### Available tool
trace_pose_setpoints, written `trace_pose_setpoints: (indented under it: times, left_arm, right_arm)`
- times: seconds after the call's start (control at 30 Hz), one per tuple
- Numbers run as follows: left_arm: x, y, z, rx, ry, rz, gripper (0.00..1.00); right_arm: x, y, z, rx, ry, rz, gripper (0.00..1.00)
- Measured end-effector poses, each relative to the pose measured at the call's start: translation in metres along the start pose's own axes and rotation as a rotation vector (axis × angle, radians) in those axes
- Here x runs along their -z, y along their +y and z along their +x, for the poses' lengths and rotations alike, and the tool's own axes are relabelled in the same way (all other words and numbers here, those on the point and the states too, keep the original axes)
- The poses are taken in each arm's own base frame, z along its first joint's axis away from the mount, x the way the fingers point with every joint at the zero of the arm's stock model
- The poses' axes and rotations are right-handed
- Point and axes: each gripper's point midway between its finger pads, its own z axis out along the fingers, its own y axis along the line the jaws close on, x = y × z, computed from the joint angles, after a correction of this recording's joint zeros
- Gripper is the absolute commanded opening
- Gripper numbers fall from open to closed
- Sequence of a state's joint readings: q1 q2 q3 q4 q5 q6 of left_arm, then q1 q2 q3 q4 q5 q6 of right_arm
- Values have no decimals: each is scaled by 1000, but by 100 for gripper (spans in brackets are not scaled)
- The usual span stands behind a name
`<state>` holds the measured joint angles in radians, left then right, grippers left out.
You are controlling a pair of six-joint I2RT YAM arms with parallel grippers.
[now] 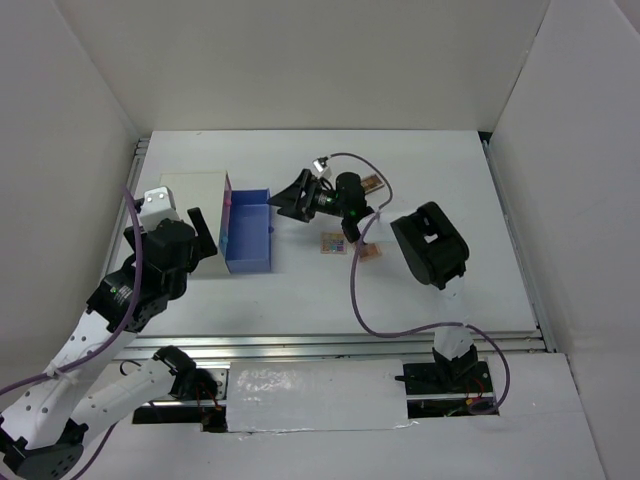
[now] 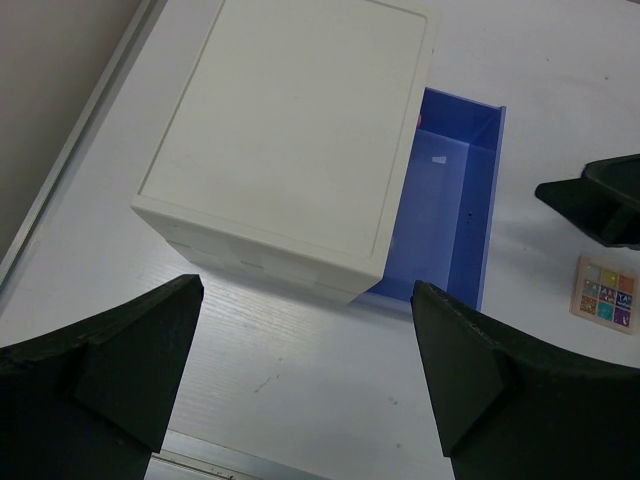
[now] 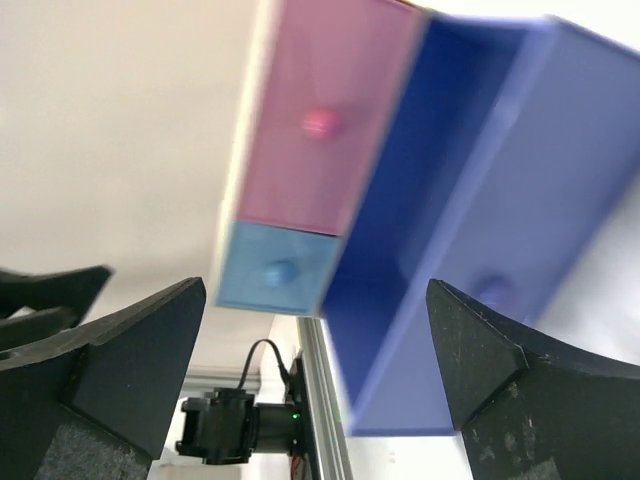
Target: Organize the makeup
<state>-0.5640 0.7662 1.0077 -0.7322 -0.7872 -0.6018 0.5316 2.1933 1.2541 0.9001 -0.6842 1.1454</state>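
The boxy white plastic drawer unit [image 1: 190, 205] sits ahead of and below the left gripper [image 1: 205, 235], whose jaws stand wide apart around nothing. The long blue plastic drawer [image 1: 250, 235], pulled out, is straight ahead of the right gripper [image 1: 288, 198], which is likewise spread wide and holds nothing. The makeup lies on the white table [image 1: 450, 170] behind that tool: a square multicoloured eyeshadow palette [image 1: 332, 243], a small peach palette [image 1: 372, 254] beside it, and a small brown palette [image 1: 371, 184] half hidden by the arm. No makeup can be made out in the drawer. The step in hand looks like fetching a palette. The right gripper should come down square over the thin tile, touch its fingertips to the table at two opposite edges, then close gently so the tile does not skid. The right wrist and top views show the closed pink drawer front [image 3: 320, 120] and pale blue drawer front [image 3: 275, 270]. The left wrist and top views show the blue drawer's floor, and only the top view shows the peach and brown palettes.
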Motion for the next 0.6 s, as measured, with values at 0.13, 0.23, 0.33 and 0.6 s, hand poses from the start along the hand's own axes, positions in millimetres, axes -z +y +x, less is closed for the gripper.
trace_pose_setpoints:
  times: [0.13, 0.23, 0.33, 0.6]
  left_arm:
    - [0, 0, 0, 1, 0, 0, 99]
    - [0, 0, 0, 4, 1, -1, 99]
    - [1, -4, 3, 5, 15, 24, 99]
    - [-13, -82, 16, -45, 194, 194, 99]
  right_arm:
    - [13, 33, -20, 83, -48, 21, 100]
    - [23, 27, -35, 110, -101, 164, 100]
    - [37, 2, -55, 103, -177, 418, 100]
    - [169, -8, -57, 131, -363, 913, 100]
